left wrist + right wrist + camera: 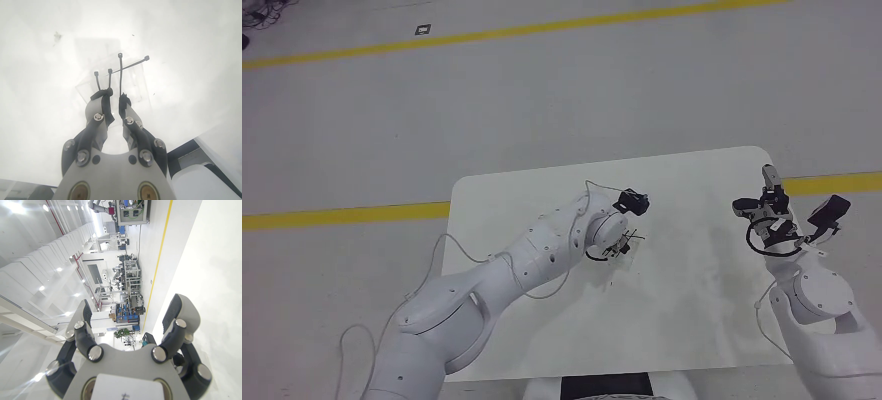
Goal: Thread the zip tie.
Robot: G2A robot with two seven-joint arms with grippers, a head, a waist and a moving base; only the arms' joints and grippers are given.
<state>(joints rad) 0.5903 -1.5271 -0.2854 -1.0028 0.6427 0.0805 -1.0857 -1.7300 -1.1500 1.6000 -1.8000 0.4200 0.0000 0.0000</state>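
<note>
Black zip ties (120, 75) rest in what appears to be a clear plastic holder (137, 79) near the middle of the white table (692, 310). The left gripper (114, 94) hangs just over their tail ends, jaws parted by a narrow gap. Glare makes it hard to tell whether a pad touches a strap, and nothing is plainly pinched. The right gripper (131, 300) sits at the table's right edge, well apart from the ties, jaws spread wide and empty. The step in hand is judged to be picking out one tie. You should centre a single strap in the gap, clear of its neighbours, and close near its tail so the head is left free for threading. Count: four ties by their square heads, three roughly side by side and one crossing aslant; one holder; two grippers.
</note>
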